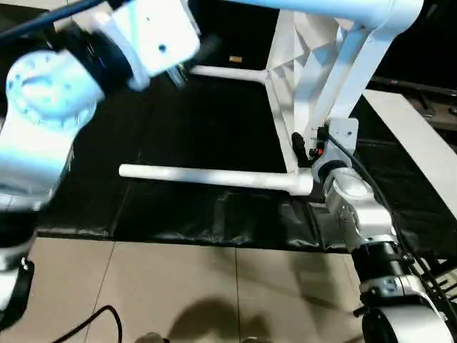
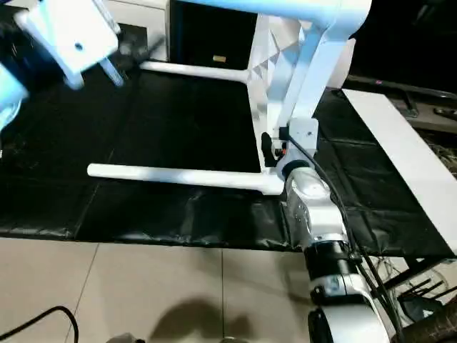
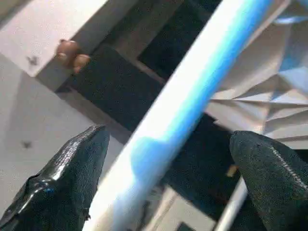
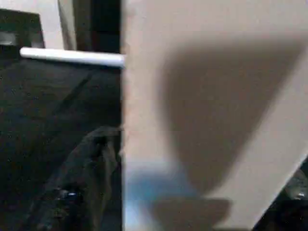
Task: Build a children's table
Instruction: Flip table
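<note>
At ten o'clock, the left gripper (image 3: 168, 178) gapes wide, black fingers (image 3: 67, 183) astride a white leg (image 3: 192, 101) without touching. Its wrist view reveals the ribbed underside (image 3: 269, 91). At four o'clock, the right gripper (image 1: 303, 146) meets the tipped tabletop (image 1: 300, 64); its grip cannot be told.

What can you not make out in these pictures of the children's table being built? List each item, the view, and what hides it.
- Fourth leg's socket: head views, cut off by the top edge above the table top.
- Right end effector: its fingers are hidden against the table top; the right wrist view is blocked by a close blurred white surface.
- Top leg: left wrist view, blurred between the open left end effector fingers; contact unclear.
</note>
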Controlling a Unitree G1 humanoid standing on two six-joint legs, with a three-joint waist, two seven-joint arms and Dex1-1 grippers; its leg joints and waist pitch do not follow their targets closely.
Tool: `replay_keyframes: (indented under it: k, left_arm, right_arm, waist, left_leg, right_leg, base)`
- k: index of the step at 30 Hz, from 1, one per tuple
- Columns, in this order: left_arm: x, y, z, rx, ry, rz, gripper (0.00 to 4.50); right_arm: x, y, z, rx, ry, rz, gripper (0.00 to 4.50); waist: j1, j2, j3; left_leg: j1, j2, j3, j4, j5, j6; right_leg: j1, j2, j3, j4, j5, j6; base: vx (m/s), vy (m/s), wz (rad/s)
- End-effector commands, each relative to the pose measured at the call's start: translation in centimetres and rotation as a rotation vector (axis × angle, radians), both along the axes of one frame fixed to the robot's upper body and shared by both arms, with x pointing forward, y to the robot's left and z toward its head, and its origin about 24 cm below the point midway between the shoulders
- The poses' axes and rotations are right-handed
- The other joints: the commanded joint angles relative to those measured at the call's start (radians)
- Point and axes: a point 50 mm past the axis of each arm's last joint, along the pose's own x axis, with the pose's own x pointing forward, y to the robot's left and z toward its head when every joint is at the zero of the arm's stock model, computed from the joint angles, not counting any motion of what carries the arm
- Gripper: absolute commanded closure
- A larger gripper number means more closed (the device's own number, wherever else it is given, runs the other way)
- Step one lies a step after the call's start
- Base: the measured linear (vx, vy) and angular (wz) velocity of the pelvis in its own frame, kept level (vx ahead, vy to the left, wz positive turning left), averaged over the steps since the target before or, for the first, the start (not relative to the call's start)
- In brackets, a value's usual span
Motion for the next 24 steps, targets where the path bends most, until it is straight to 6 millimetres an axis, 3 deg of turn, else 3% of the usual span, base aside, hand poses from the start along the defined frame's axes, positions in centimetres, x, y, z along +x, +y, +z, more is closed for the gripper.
replay_keyframes:
  k: [1, 12, 13, 17, 19, 24]
  left_arm:
    - [0.2, -0.6, 0.5, 0.024, -0.046, -0.007, 0.0]
    - [2.4, 0.0, 1.2, 0.049, -0.059, 0.074, 0.0]
    - [2.5, 0.0, 1.2, 0.038, -0.053, 0.065, 0.29]
    - [3.0, -0.3, 0.8, 0.044, 0.0, 0.033, 0.4]
    - [3.1, -0.3, 0.5, 0.05, 0.019, 0.034, 0.73]
    - [3.5, 0.0, 0.1, 0.048, 0.04, 0.053, 1.02]
  right_arm:
    - [0.3, -0.5, 0.3, -0.012, -0.031, -0.008, 1.25]
    - [1.2, 0.4, 0.8, -0.045, -0.079, 0.026, 2.4]
    - [1.2, 0.4, 0.8, -0.05, -0.081, 0.028, 2.44]
    - [1.4, 0.6, 1.0, -0.094, -0.09, 0.037, 2.52]
    - [1.4, 0.6, 1.4, -0.148, -0.103, 0.045, 2.53]
    - [1.4, 0.5, 2.3, -0.195, -0.125, 0.055, 2.53]
  waist:
    - [0.001, 0.041, -0.078]
    - [0.004, 0.043, -0.079]
    - [0.005, 0.046, -0.08]
    - [0.006, 0.048, -0.078]
    - [0.004, 0.046, -0.076]
    - [0.005, 0.049, -0.076]
  left_leg:
    - [0.018, 0.06, -0.026, -0.068, -0.117, -0.1]
    - [0.016, 0.06, -0.025, -0.067, -0.101, -0.079]
    - [0.015, 0.06, -0.026, -0.067, -0.101, -0.076]
    - [0.019, 0.06, -0.025, -0.068, -0.117, -0.074]
    - [0.017, 0.06, -0.025, -0.068, -0.118, -0.071]
    - [0.015, 0.06, -0.024, -0.067, -0.11, -0.061]
  right_leg:
    - [0.044, -0.107, 0.06, -0.058, -0.02, -0.152]
    - [0.049, -0.111, 0.06, -0.055, 0.022, -0.183]
    - [0.05, -0.113, 0.06, -0.055, 0.02, -0.187]
    - [0.047, -0.112, 0.06, -0.058, 0.003, -0.193]
    - [0.048, -0.113, 0.061, -0.059, -0.007, -0.193]
    - [0.049, -0.113, 0.062, -0.06, -0.024, -0.188]
  base:
    - [0.0, 0.0, 0.0]
    - [0.0, 0.0, 0.0]
    - [0.0, 0.0, 0.0]
    - [0.0, 0.0, 0.0]
    - [0.0, 0.0, 0.0]
    - [0.0, 0.0, 0.0]
